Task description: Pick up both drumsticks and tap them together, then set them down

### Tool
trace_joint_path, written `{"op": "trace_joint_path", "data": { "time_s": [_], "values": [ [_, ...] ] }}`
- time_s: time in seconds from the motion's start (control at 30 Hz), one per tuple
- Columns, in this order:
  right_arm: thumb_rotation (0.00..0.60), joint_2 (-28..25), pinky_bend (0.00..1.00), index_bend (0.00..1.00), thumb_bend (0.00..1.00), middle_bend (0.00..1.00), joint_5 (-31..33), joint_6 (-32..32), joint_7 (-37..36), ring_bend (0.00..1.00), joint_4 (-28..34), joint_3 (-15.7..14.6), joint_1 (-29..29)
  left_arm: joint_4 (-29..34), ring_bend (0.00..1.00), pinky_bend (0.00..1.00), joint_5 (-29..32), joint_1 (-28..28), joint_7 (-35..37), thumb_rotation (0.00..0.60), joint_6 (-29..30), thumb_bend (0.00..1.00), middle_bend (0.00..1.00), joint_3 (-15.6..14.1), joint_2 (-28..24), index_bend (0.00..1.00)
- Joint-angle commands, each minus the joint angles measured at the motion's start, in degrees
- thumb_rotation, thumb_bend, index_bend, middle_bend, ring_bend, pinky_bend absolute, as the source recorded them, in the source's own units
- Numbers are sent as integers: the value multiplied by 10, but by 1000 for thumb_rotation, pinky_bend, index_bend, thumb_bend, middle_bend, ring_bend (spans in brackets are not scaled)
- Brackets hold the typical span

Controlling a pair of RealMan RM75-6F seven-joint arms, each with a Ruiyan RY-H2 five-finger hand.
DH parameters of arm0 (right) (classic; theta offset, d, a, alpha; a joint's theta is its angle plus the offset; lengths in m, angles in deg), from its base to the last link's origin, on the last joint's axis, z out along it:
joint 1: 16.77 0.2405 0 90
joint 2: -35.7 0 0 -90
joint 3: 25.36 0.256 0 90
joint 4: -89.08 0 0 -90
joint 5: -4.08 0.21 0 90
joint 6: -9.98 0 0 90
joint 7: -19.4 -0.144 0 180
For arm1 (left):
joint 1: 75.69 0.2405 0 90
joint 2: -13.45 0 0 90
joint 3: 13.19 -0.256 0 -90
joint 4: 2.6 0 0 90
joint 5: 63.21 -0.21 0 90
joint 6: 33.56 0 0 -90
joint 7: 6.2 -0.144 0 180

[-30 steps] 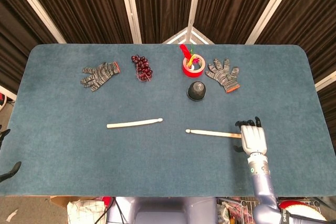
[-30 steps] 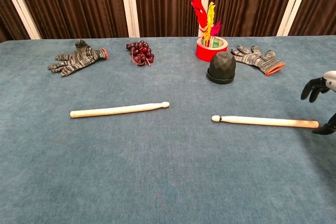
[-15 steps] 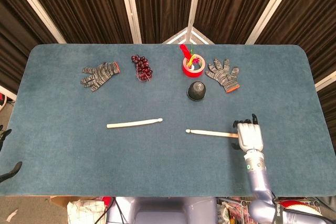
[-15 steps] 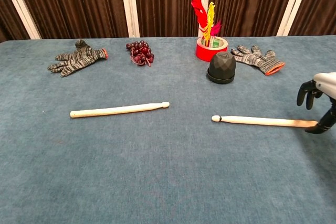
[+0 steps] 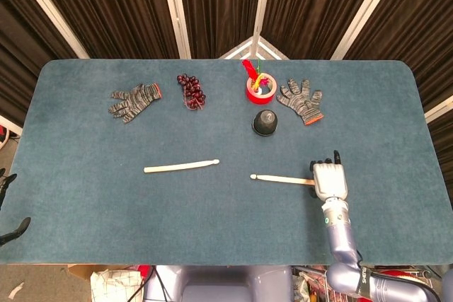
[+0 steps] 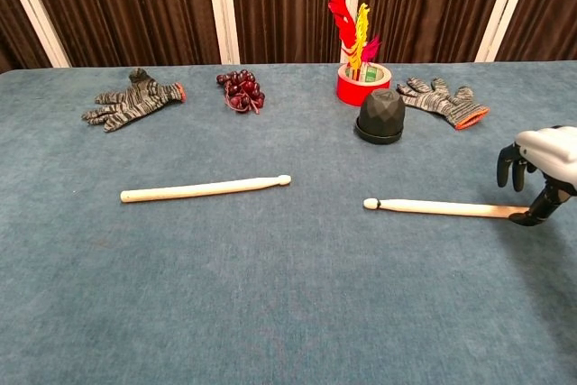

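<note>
Over the butt end of the right drumstick [image 6: 442, 208], the right hand [image 5: 329, 179] hovers, fingers apart (nothing held); it should close squarely around the shaft.

Head view looks steeply down; chest view low, forward; both share the table [image 5: 85, 210].

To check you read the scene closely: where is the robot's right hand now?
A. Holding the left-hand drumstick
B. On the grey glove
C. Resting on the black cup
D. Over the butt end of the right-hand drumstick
D: the right hand sits over the butt end of the right-hand drumstick, which lies flat on the table.
</note>
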Motion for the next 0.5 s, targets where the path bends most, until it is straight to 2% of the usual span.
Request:
{"op": "trace_joint_path", "data": {
  "time_s": [0.03,0.23,0.5],
  "values": [
    [600,4,0,437,286,441,4,2,-1,294,-6,-1,2,0,0,0,1,-1,-2,600,-1,362,0,0,0,119],
    [600,7,0,486,327,464,4,5,-13,315,-18,-4,2,0,0,0,5,-3,-8,600,-5,362,0,1,3,119],
    [600,8,0,496,356,466,-1,12,-30,318,-32,-8,3,3,0,0,9,-5,-17,600,-8,362,0,0,5,119]
  ]
}}
